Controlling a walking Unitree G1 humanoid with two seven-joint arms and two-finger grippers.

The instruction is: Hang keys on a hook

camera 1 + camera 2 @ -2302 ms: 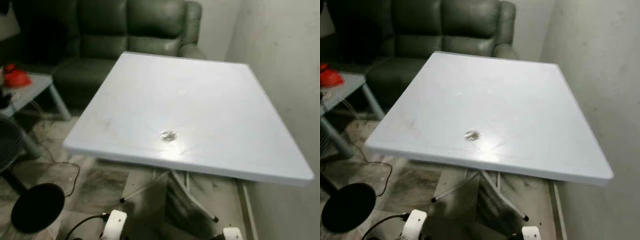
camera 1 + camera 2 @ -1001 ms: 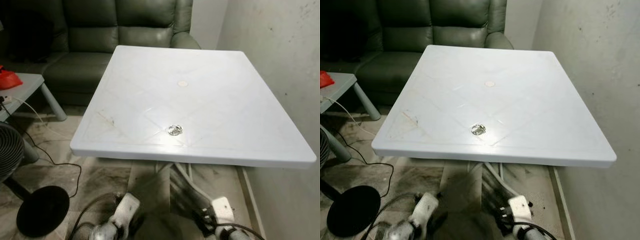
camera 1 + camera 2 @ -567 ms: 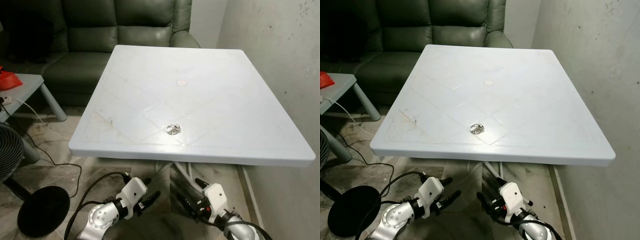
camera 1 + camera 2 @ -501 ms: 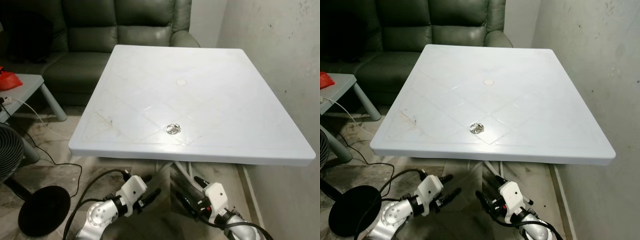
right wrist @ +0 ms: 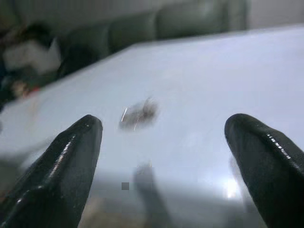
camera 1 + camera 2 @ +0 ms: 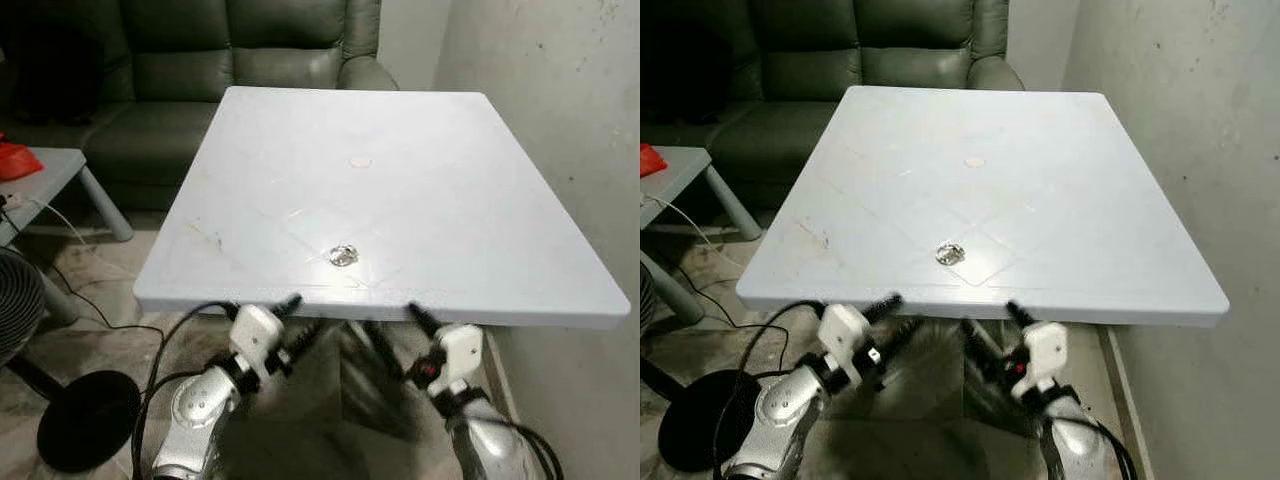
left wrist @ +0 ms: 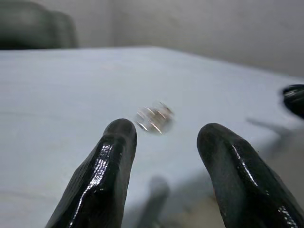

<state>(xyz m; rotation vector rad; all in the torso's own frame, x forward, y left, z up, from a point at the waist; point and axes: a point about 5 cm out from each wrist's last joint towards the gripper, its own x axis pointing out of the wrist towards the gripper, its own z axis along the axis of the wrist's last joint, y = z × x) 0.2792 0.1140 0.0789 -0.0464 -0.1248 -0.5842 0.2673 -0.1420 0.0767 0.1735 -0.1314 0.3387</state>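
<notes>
Both arms are higher than half a second ago: then the grippers hung low beneath the table's near edge, and now their fingertips reach that edge. The camera has also tipped slightly, so the whole scene sits a little differently; the keys lie where they did on the table.

The left gripper [image 6: 295, 320] is just below the near edge, left of the keys, its two black fingers spread a moderate way apart. In its wrist view the fingers [image 7: 107, 175] frame the keys [image 7: 154, 118], which lie ahead on the tabletop, apart from both tips.

The right gripper [image 6: 392, 328] is at the same edge, to the right of the keys, its fingers spread wide. In its wrist view the keys [image 5: 138, 114] show as a blurred glint between and beyond the two fingers [image 5: 61, 173], not touched by either.

The keys [image 6: 343, 255] are a small shiny bunch lying flat on the white table [image 6: 480, 200], near its front edge and roughly midway between the two grippers. A small round mark [image 6: 360, 161] sits farther back on the tabletop.

Behind the table stands a dark green sofa [image 6: 250, 50]. To the left are a low grey side table [image 6: 50, 180] with a red object [image 6: 20, 160] on it, and a black round base [image 6: 85, 435] on the floor with a cable running to it. A pale wall [image 6: 560, 120] runs along the right.
</notes>
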